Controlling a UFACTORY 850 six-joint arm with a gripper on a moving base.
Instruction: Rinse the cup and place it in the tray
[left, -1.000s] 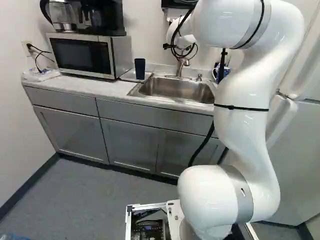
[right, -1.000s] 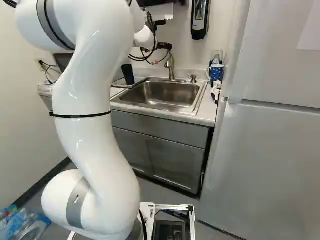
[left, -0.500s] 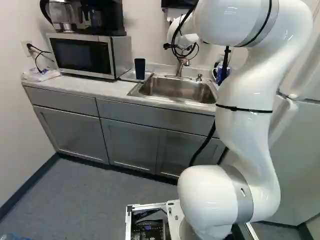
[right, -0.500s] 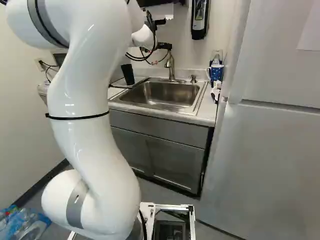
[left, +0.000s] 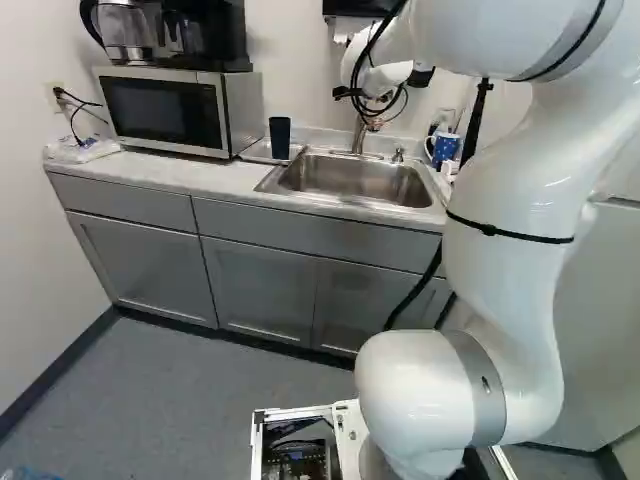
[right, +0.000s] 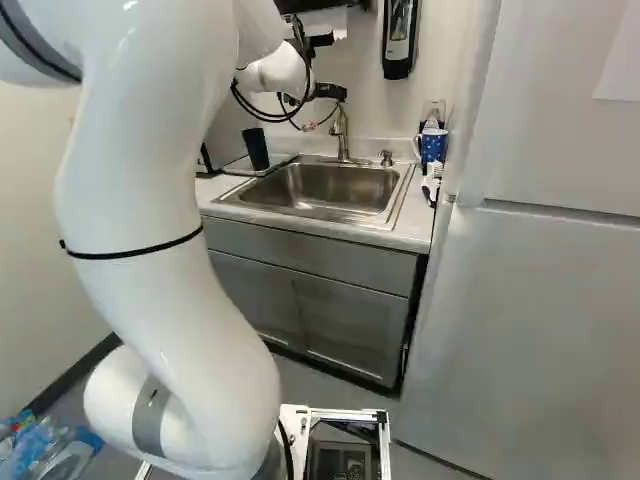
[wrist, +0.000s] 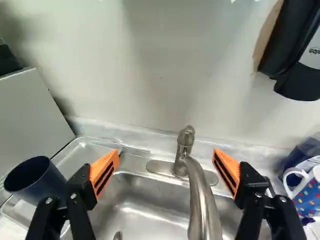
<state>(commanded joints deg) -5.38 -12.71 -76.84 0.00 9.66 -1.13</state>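
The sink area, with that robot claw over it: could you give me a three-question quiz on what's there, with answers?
1. In the left base view, the dark cup stands between the sink and which appliance?
2. In the wrist view, what shows between the orange pads of the gripper?
(a) the cup
(b) the faucet
(c) the spotted mug
3. True or false: the gripper is holding the cup.

Key: 1. The microwave. 2. (b). 3. False; its fingers stand open with no cup between them.
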